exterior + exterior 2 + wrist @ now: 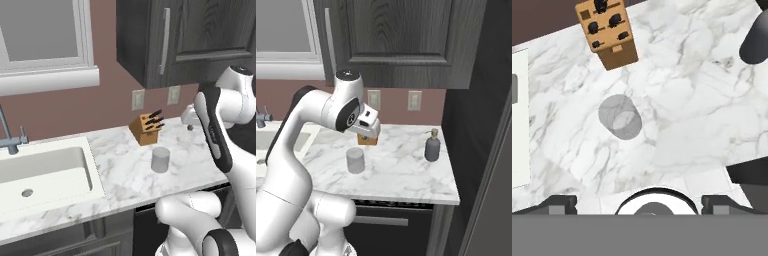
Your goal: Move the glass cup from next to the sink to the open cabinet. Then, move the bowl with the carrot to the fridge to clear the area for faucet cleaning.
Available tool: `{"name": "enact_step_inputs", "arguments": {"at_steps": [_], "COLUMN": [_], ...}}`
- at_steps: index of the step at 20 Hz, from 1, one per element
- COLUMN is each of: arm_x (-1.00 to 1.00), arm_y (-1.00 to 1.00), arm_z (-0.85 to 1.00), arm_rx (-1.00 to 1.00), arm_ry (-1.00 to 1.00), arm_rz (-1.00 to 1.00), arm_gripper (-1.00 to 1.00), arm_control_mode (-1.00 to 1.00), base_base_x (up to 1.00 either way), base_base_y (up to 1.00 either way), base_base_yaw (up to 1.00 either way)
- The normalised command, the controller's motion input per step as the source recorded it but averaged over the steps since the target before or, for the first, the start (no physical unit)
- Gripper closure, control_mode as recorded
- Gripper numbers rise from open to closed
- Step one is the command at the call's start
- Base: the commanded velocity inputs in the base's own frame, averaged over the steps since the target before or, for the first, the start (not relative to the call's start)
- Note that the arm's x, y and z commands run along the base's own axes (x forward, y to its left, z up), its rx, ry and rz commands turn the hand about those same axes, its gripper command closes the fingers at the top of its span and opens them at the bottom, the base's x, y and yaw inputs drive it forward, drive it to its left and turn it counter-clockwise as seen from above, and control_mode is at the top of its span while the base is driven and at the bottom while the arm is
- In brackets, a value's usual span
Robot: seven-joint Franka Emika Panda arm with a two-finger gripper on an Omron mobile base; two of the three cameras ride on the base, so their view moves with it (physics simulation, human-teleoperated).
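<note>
Glass cup (620, 117) is seen upright on the marble counter (702, 100), below and ahead of the gripper (639, 204), whose fingers are spread wide with nothing between them. Nearest to the cup, a knife block (609, 36) stands behind it; the sink (45, 172) lies further off, a soap dispenser (432, 145) opposite.

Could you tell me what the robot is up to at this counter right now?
The arm is poised above the marble counter with its gripper open and holding nothing. The glass cup stands upright and untouched on the counter, between the sink and a soap dispenser, just in front of a wooden knife block. The faucet stands behind the sink.
</note>
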Motion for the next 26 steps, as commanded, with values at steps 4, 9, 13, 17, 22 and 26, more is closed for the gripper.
{"name": "enact_step_inputs", "arguments": {"at_steps": [4,9,13,17,22,26], "arm_x": [0.10,0.35,0.52,0.44,0.37,0.36], "arm_y": [0.00,0.15,0.32,0.05,0.00,0.00], "arm_z": [-0.11,-0.65,-0.98,-0.81,-0.46,-0.08], "arm_rx": [-0.01,-0.08,-0.06,0.00,0.00,0.00], "arm_ry": [0.02,0.11,0.18,0.11,0.01,0.00], "arm_rz": [0.00,0.00,0.00,0.00,0.00,0.00], "arm_gripper": [-1.00,-1.00,-1.00,-1.00,-1.00,-1.00], "arm_control_mode": [-1.00,-1.00,-1.00,-1.00,-1.00,-1.00], "base_base_x": [0.24,0.00,0.00,0.00,0.00,0.00], "base_base_y": [-0.06,0.00,0.00,0.00,0.00,0.00], "base_base_yaw": [0.00,0.00,0.00,0.00,0.00,0.00]}}
